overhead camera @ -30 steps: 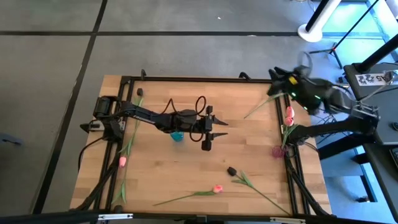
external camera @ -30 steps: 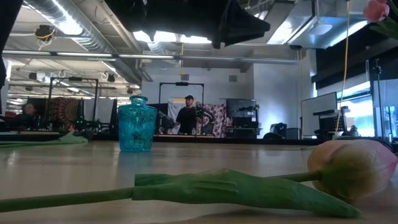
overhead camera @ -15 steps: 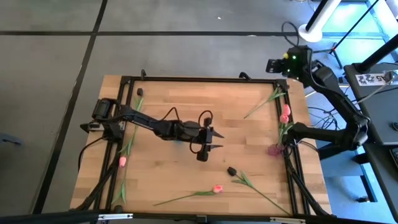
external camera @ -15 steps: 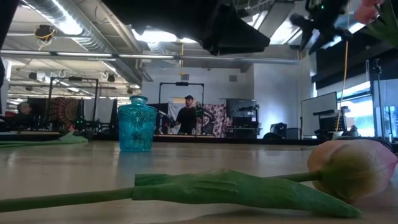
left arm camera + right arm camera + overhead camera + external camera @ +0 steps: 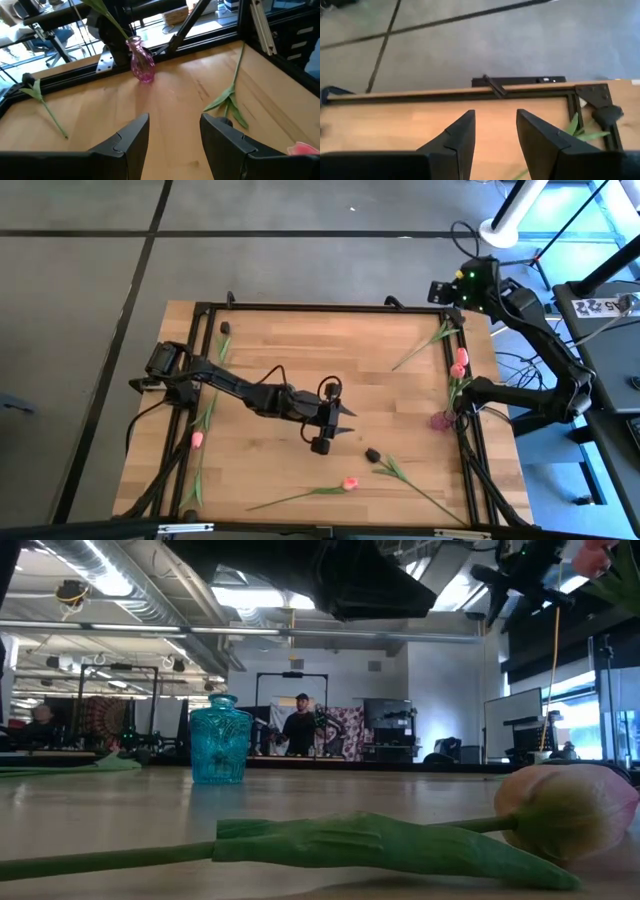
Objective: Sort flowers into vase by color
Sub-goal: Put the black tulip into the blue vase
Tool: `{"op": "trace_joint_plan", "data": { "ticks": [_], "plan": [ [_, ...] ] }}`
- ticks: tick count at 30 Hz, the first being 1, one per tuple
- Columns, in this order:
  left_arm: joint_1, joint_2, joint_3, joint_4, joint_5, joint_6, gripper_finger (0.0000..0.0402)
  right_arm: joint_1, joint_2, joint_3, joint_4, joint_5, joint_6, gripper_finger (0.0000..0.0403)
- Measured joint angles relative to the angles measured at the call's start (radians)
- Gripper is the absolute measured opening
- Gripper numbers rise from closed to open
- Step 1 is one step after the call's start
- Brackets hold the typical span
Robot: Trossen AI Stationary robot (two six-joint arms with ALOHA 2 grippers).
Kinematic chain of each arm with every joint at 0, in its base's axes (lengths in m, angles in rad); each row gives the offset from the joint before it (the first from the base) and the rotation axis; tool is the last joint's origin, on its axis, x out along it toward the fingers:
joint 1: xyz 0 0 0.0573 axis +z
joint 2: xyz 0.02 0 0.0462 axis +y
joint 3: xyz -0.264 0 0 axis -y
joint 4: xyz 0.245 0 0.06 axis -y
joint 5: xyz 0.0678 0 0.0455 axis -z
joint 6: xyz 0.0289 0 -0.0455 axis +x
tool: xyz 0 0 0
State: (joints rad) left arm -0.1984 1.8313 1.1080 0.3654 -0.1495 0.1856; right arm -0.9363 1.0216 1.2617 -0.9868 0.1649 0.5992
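My left gripper (image 5: 345, 420) hovers open over the middle of the table, with nothing between its fingers. My right gripper (image 5: 437, 288) is open and empty, high beyond the table's far right corner. A pink vase (image 5: 443, 420) at the right edge holds pink tulips (image 5: 460, 362). The blue vase (image 5: 220, 740) stands mid-table, hidden under my left arm in the high view. Loose on the wood lie a pink tulip (image 5: 350, 483) near the front, a black-headed tulip (image 5: 372, 454) beside it, a pink one (image 5: 197, 438) at the left edge, and a stem (image 5: 425, 345) at the far right.
A black metal frame (image 5: 300, 307) runs round the tabletop. Another black-headed flower (image 5: 224, 328) lies at the far left corner. The right arm's base (image 5: 480, 392) stands by the pink vase. A person (image 5: 300, 725) shows far off in the room behind.
My left gripper has swung toward the table's near edge and sunk a little, staying open. My right arm has swung away from over the far right corner to beyond the far edge, its gripper turning and tipping down, then held still.
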Motion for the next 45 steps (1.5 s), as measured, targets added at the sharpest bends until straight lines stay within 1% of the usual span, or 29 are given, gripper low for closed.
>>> {"op": "trace_joint_plan", "data": {
  "ticks": [3,5,10,13,17,21,26,32,38,40,42,45],
  "plan": [
    [-0.002,0.0,0.0,-0.003,0.01,0.0,0.0172,0.0,-0.001,-0.023,-0.048,0.005,-0.002,0.0143],
    [-0.002,0.0,0.0,-0.003,0.01,0.001,0.0172,0.0,0.001,-0.042,-0.058,0.031,0.007,0.0143],
    [-0.001,0.0,0.0,-0.003,0.012,0.0,0.0172,0.0,0.001,-0.129,-0.064,0.11,0.099,0.0143],
    [-0.001,0.0,0.0,-0.003,0.012,0.0,0.0172,0.0,0.002,-0.196,-0.031,0.139,0.163,0.0143],
    [-0.001,0.0,0.0,-0.003,0.013,0.0,0.0172,0.0,0.011,-0.299,0.049,0.14,0.235,0.0143],
    [-0.001,0.0,0.0,-0.003,0.013,0.0,0.0172,0.0,0.032,-0.407,0.12,0.111,0.308,0.0143],
    [-0.001,0.0,0.0,-0.003,0.013,0.0,0.0172,0.0,0.085,-0.504,0.172,0.094,0.352,0.0143],
    [-0.001,0.0,0.0,-0.003,0.013,-0.011,0.0172,0.0,0.177,-0.561,0.197,0.131,0.45,0.0143],
    [-0.001,0.0,0.0,-0.033,0.013,-0.038,0.0172,0.0,0.24,-0.611,0.319,0.19,0.475,0.0143],
    [-0.001,0.0,0.0,-0.036,0.013,-0.045,0.0172,0.0,0.254,-0.622,0.366,0.194,0.477,0.0143],
    [-0.001,0.0,0.0,-0.038,0.013,-0.048,0.0172,0.0,0.273,-0.631,0.401,0.194,0.483,0.0143],
    [-0.001,0.0,0.0,-0.037,0.013,-0.053,0.0172,0.0,0.301,-0.646,0.427,0.227,0.52,0.0143]
  ]
}}
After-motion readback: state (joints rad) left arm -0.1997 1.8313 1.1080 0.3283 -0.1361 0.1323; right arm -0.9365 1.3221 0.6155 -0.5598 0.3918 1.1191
